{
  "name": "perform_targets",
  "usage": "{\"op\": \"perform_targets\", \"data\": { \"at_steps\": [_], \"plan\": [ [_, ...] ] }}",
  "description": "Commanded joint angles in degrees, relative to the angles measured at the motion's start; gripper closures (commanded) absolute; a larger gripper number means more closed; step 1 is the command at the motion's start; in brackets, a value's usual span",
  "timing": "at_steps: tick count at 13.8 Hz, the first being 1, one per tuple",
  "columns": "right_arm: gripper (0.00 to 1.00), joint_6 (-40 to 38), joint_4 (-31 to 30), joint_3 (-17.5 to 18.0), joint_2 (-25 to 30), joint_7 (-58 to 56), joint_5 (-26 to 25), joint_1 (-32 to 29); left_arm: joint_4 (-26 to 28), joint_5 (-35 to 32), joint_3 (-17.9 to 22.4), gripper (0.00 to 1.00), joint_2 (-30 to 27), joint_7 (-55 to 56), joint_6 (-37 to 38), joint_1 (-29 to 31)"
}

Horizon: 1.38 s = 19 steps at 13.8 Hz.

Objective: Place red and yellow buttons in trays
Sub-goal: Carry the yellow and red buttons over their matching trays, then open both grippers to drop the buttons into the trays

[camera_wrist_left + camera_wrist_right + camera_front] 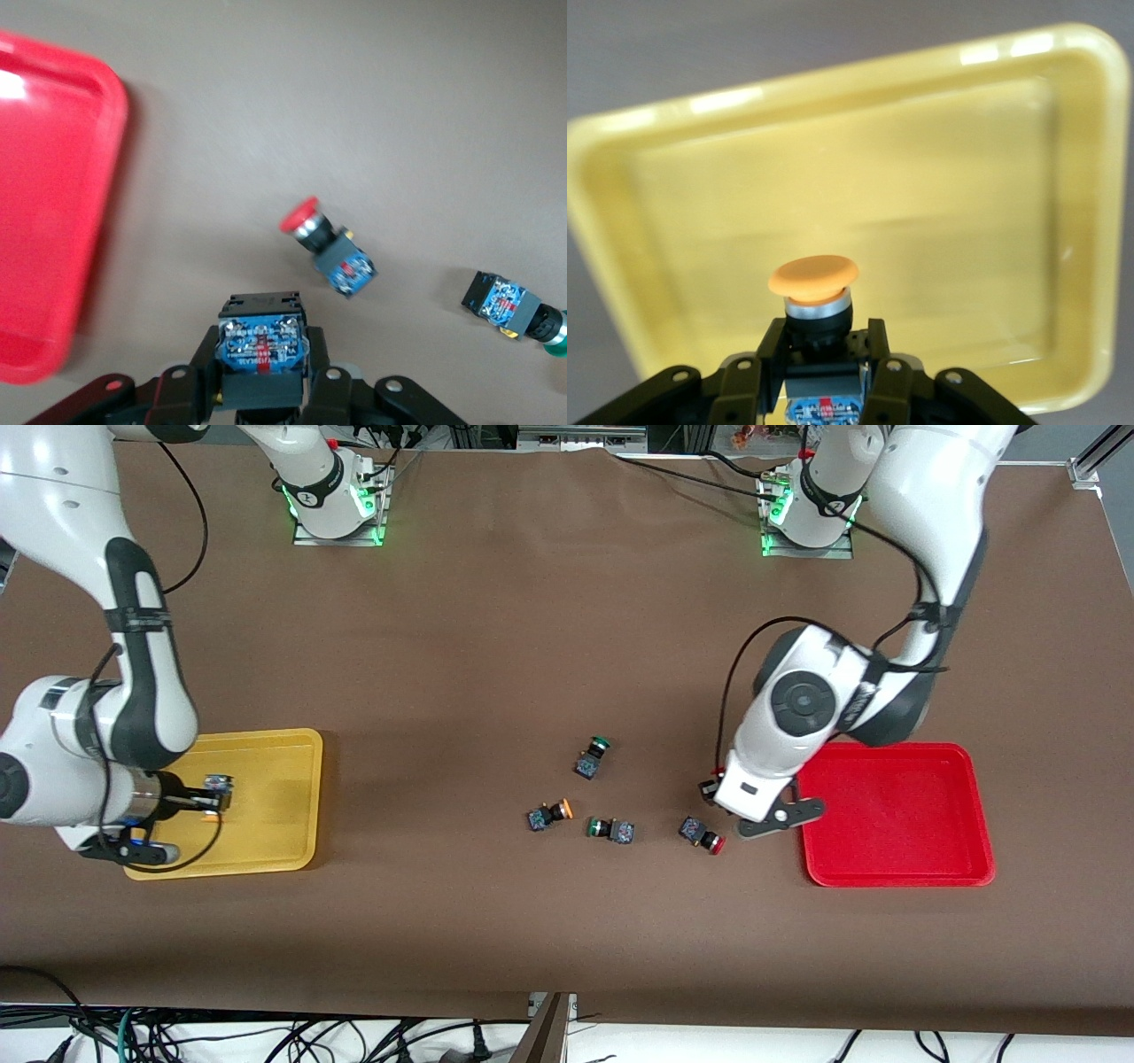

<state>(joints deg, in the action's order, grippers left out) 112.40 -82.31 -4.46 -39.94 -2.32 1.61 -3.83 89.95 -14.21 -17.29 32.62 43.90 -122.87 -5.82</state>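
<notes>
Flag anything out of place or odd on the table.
Nothing damaged or spilled. Four switches lie tipped on their sides mid-table: two green-capped, one orange-capped, one red-capped. Both trays, yellow and red, hold nothing yet.

Glossy plastic yellow tray [292, 797], glossy plastic red tray [895, 868], matt brown cloth-like table cover [532, 646]

Held switch's [262, 350] cap hidden by left tool [263, 390].

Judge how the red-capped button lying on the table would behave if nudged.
The red button lies on its side, and its round cap overhangs the blocky body, so it would probably pivot rather than roll away. It looks small and rigid, so likely light and easily scooted. Its boxy body should give fingers flat faces to grip.
</notes>
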Motion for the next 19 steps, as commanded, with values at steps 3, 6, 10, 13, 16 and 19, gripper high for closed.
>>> {"op": "perform_targets", "data": {
  "at_steps": [3,6,10,13,16,19],
  "plan": [
    [1.00,5.4,-3.1,0.9,-1.3,-4.2,0.2,-3.7,1.5,1.9,-0.6,1.00,-2.1,-18.8,1.5,11.4],
    [0.99,12.0,-6.1,0.9,-2.4,-10.1,0.6,-6.1,1.7,1.9,-0.6,1.00,-1.0,-26.9,1.1,18.3],
    [0.81,13.3,-6.1,0.9,-3.1,-13.4,0.6,-7.6,2.6,1.1,-0.4,1.00,6.9,-32.8,-6.7,22.9],
    [0.15,12.7,-5.5,2.3,-2.4,-12.7,0.8,-6.4,3.2,0.9,-0.3,1.00,8.5,-35.6,-7.6,22.9],
    [0.05,12.6,-5.3,5.3,0.0,-2.3,0.6,-1.3,3.7,1.0,-0.3,1.00,9.7,-39.0,-9.3,22.4],
    [0.05,12.7,-4.2,5.3,0.1,15.9,0.2,7.2,3.7,1.0,-0.3,0.20,9.7,-38.9,-9.2,22.6]
  ]
}}
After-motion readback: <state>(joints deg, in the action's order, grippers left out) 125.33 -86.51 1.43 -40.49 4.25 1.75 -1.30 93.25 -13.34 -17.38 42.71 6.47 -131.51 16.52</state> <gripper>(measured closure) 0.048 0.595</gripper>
